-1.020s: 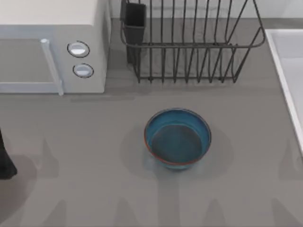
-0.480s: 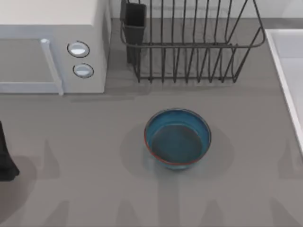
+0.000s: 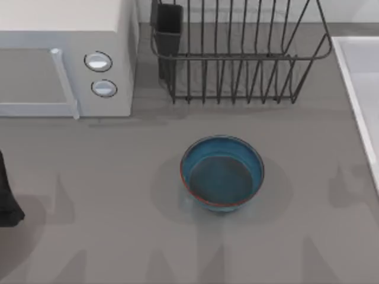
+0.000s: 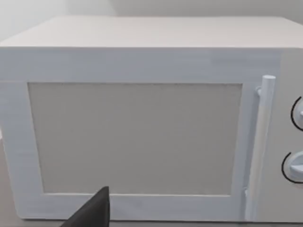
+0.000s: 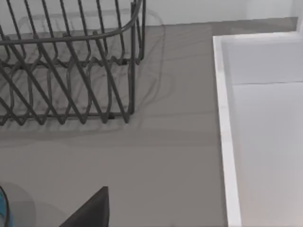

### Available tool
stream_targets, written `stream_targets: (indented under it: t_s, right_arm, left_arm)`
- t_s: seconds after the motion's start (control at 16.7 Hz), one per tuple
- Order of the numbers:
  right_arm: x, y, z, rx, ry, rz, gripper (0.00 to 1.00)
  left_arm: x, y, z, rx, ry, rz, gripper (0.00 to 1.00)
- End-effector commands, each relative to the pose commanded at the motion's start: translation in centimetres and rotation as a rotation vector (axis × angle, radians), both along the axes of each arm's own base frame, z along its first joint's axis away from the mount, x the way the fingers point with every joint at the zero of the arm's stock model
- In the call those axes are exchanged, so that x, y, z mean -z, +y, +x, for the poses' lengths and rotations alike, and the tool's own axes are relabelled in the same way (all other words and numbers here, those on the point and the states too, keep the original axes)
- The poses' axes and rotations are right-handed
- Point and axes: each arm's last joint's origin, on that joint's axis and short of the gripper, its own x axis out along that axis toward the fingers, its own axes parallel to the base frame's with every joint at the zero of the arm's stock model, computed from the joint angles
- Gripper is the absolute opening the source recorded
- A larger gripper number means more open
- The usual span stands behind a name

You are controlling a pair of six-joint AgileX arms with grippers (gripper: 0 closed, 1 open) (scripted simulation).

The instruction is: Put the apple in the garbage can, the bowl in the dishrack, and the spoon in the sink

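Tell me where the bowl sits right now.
In the top view the bowl stands upright on the table near the middle, in front of the dishrack, with the sink off to its right.

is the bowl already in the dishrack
No, the bowl sits on the table, in front of the dishrack and apart from it.

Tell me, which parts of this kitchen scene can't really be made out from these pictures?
- Sink: the top view's right edge cuts it off; the right wrist view shows one corner, so its contents are unknown.
- Dishrack: its back runs past the top edge of the top view.
- Microwave: its door is shut, so the inside is hidden.
- Left claw: one dark finger shows at the left wrist view's edge, so open or shut is unclear.
- Right claw: likewise in the right wrist view.
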Motion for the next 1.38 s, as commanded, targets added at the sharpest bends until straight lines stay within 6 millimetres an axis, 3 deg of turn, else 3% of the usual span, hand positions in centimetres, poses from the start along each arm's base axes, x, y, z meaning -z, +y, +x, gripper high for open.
stream_targets:
  t_s: [0.3, 0.54, 0.72, 0.96, 1.2, 1.38]
  right_arm:
    - [-4.6, 3.1, 5.3, -0.058, 0.351, 0.040, 1.00]
    - [-6.1, 7.3, 11.0, -0.072, 0.642, 0.027, 1.00]
    - [-5.6, 11.2, 15.0, -0.062, 0.840, -0.009, 1.00]
    - [-3.2, 16.1, 18.8, -0.031, 1.050, -0.076, 1.00]
    - [-0.8, 19.4, 20.6, 0.000, 1.177, -0.132, 1.00]
    - [-0.2, 20.1, 21.0, 0.008, 1.203, -0.145, 1.00]
  left_arm:
    - [0.0, 0.0, 0.0, 0.000, 0.000, 0.000, 1.00]
    - [0.0, 0.0, 0.0, 0.000, 0.000, 0.000, 1.00]
    - [0.0, 0.0, 0.0, 0.000, 0.000, 0.000, 1.00]
    - [0.0, 0.0, 0.0, 0.000, 0.000, 0.000, 1.00]
    - [0.0, 0.0, 0.0, 0.000, 0.000, 0.000, 1.00]
    - [0.0, 0.0, 0.0, 0.000, 0.000, 0.000, 1.00]
